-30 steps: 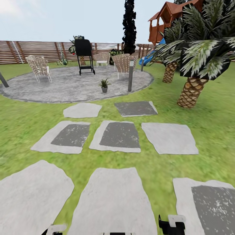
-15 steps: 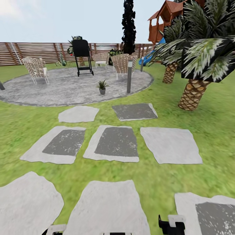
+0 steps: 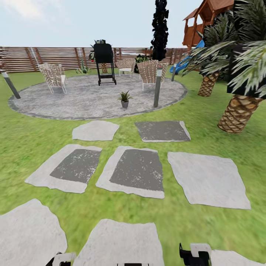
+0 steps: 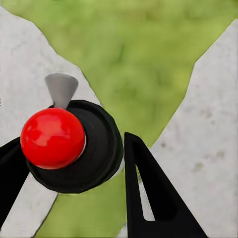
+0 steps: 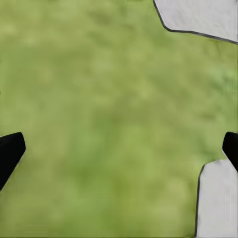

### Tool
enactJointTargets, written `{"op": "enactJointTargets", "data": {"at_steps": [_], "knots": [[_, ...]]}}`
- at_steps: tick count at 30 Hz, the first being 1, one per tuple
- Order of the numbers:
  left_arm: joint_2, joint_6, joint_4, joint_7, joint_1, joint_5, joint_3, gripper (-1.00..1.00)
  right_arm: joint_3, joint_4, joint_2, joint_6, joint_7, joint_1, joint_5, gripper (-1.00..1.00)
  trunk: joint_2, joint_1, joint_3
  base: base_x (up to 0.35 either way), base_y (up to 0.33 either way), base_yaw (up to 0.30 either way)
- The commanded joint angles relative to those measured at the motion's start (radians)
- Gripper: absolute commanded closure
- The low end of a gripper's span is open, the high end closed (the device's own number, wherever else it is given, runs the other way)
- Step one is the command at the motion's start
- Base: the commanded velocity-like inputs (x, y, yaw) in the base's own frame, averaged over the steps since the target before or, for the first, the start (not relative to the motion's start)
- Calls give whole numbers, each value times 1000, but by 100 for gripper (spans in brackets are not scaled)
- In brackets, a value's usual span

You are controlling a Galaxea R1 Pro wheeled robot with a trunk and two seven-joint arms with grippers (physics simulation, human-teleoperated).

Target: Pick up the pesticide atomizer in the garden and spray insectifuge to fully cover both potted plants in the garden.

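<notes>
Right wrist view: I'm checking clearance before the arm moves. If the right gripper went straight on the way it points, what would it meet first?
Nothing stands between the fingers of the right gripper. Straight ahead lies the lawn, so it would likely meet grass first, with stepping stones off to the side. How far down the grass is cannot be told.

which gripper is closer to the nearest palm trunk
Right. The right gripper sits at the head view's bottom edge, on the same side as the palm trunk. The left gripper is across on the other side, farther off. Both are well short of it.
</notes>
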Motion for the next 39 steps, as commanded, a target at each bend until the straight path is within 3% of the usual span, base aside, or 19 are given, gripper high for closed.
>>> {"op": "enactJointTargets", "data": {"at_steps": [1,7,39], "knots": [[0,-4,1,4,-1,-11,4,100,-1,1,0,0,-8,0,11,-100,0,0,-1,340,-118,249],[-1,-4,2,4,-1,-11,4,100,-1,0,0,0,-8,0,11,-100,0,0,-1,340,-118,146],[0,-5,1,4,-1,-11,5,100,-1,1,-3,0,-8,0,11,-100,0,0,-1,340,-116,1]]}}
